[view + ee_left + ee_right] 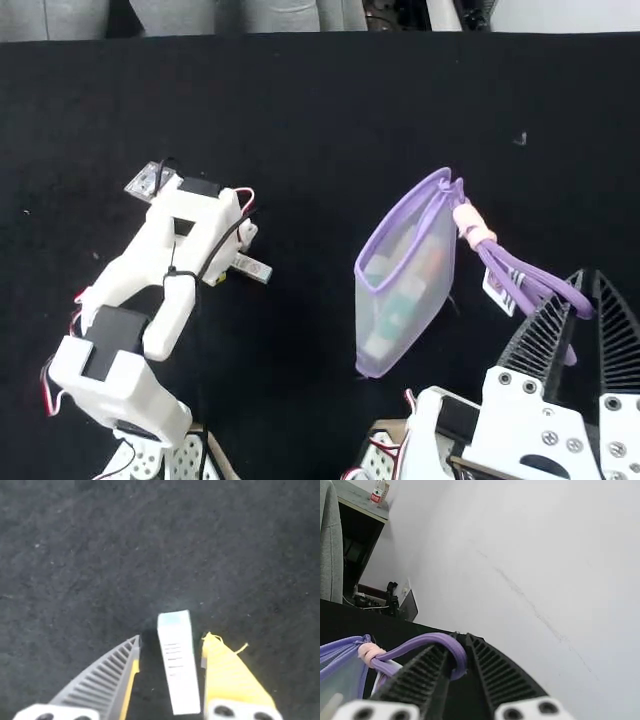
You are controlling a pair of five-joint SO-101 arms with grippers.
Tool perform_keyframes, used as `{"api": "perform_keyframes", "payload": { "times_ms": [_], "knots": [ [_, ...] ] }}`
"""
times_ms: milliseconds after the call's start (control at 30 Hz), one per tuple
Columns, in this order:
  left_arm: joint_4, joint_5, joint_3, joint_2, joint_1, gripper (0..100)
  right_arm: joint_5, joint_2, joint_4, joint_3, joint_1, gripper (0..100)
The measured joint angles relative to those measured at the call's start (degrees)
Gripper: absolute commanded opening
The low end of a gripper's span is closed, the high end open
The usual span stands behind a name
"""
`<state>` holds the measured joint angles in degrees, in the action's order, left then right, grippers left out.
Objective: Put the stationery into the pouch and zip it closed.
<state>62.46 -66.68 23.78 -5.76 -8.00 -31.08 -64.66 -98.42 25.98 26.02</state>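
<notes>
blk table (300, 120): white block (176, 665) w/in left tool (171, 639), pouch strap (420, 642) in right tool (460, 640)

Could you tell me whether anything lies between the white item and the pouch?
Nothing visible does. The white item lies between the open fingers of the left gripper, and only bare table separates it from the pouch, which the right gripper holds by its purple strap.

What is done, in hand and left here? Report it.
Done: several items already sit inside the translucent purple-trimmed pouch. In hand: the left end effector is open astride a white rectangular block on the black table; the right end effector pinches the pouch's purple strap. Left: grasp and load that block, then zip the pouch, whose mouth looks open.
</notes>
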Motion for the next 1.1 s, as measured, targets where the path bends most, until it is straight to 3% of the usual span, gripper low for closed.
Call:
{"api": "perform_keyframes", "payload": {
  "times_ms": [133,367,633,933,1100],
  "knots": [
    [-4.66,0.00,2.37,-1.32,1.41,20,0.00,0.00,-0.09,0.00,0.00,1.1],
    [-5.54,0.09,-0.35,-4.48,1.85,4,0.00,0.00,-0.18,0.00,0.00,1.1],
    [2.90,3.16,-4.04,-5.36,1.85,4,0.53,0.00,0.09,0.09,0.00,1.1],
    [14.59,3.60,-12.13,-5.54,9.49,4,14.95,0.00,8.44,3.78,0.00,1.1],
    [22.42,3.69,-22.15,-5.63,14.07,4,18.64,0.00,9.93,3.78,0.00,1.1]
  ]
}}
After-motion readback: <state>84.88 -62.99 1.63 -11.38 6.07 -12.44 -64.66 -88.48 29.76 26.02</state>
